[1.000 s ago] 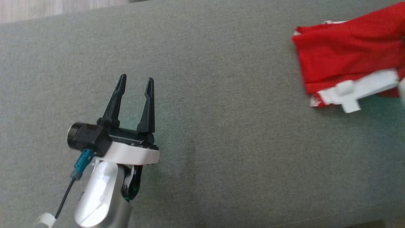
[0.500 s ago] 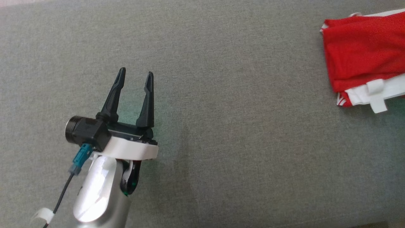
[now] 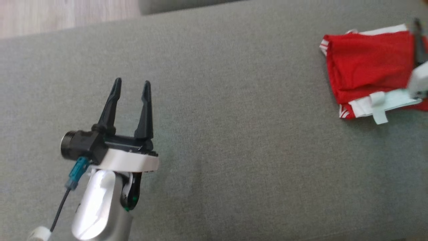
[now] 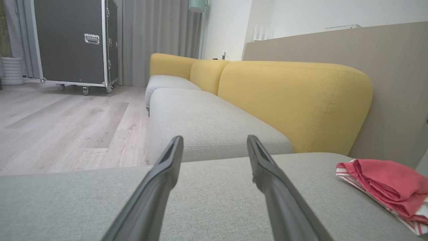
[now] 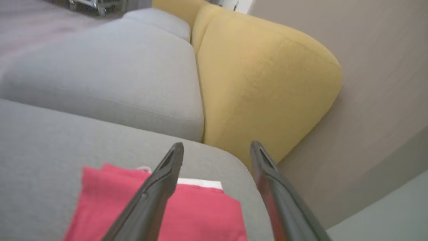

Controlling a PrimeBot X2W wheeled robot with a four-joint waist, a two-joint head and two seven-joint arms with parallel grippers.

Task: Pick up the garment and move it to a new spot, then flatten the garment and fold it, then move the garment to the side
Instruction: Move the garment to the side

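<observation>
The garment (image 3: 364, 63) is a folded red cloth with white trim, lying flat at the far right of the grey cushion (image 3: 234, 134). It also shows low at the right of the left wrist view as a red garment (image 4: 388, 184). My right gripper (image 5: 217, 144) hovers just above the garment (image 5: 100, 201), open, with nothing between its fingers. In the head view one dark finger (image 3: 418, 40) of it is blurred at the right edge, over the garment. My left gripper (image 3: 131, 82) stands open and empty over bare cushion far to the left; the left gripper (image 4: 214, 139) points along the sofa.
Yellow backrests (image 4: 294, 103) line the sofa's far side, against a beige wall panel (image 4: 394, 83). A second grey seat cushion (image 4: 207, 124) adjoins this one. Wooden floor (image 4: 67, 127) lies beyond the left edge, with a black wheeled case (image 4: 73, 43) farther off.
The head camera has shifted, so the whole picture moved. The right gripper has come into view over the garment's right end and has opened. The left gripper keeps its pose.
</observation>
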